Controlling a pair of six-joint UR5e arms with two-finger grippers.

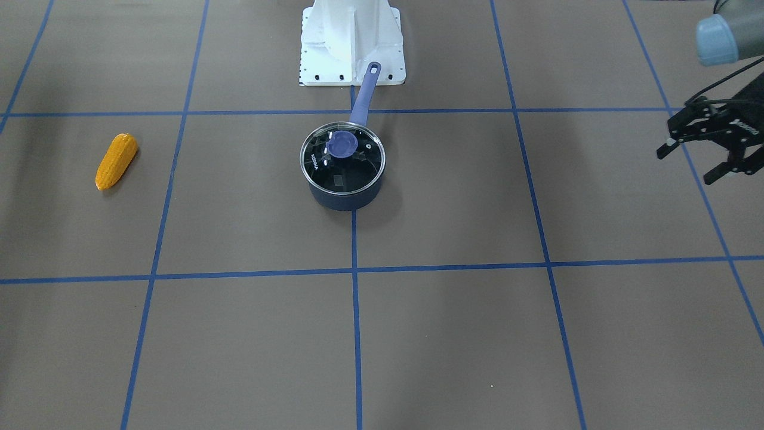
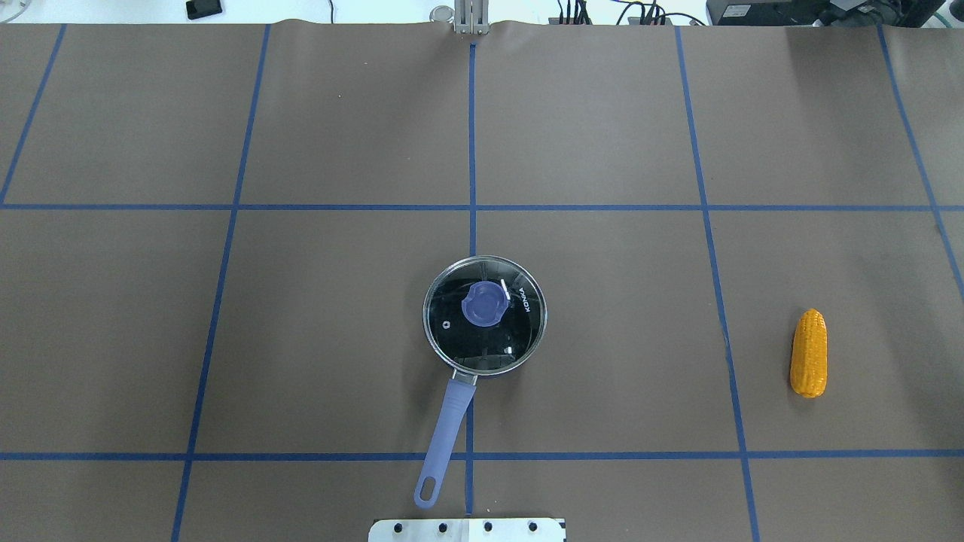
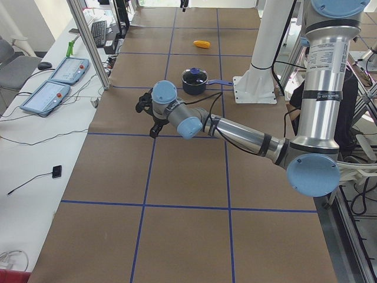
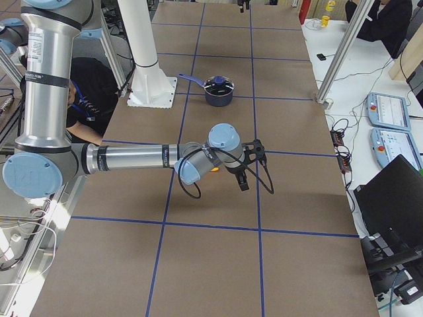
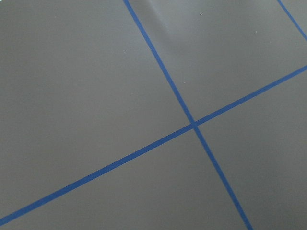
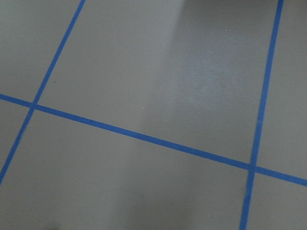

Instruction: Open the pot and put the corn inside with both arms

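The dark navy pot [image 1: 346,198] stands at the table's middle, its purple-blue handle [image 2: 446,425] pointing toward the robot base. The round glass lid [image 2: 520,331] with its purple knob [image 2: 482,303] lies shut on the pot. The orange-yellow corn [image 2: 808,352] lies flat on the robot's right side, far from the pot; it is at the left of the front-facing view [image 1: 116,161]. My left gripper [image 1: 686,166] is open and empty, raised above the table well off to the pot's side. My right gripper [image 4: 248,165] shows only in the two side views; I cannot tell its state.
The white robot base [image 1: 352,42] stands just behind the pot handle's end. The brown table cover carries a grid of blue tape lines [image 2: 472,207]. Both wrist views show only the cover and tape. Teach pendants [image 3: 56,82] lie on a side table.
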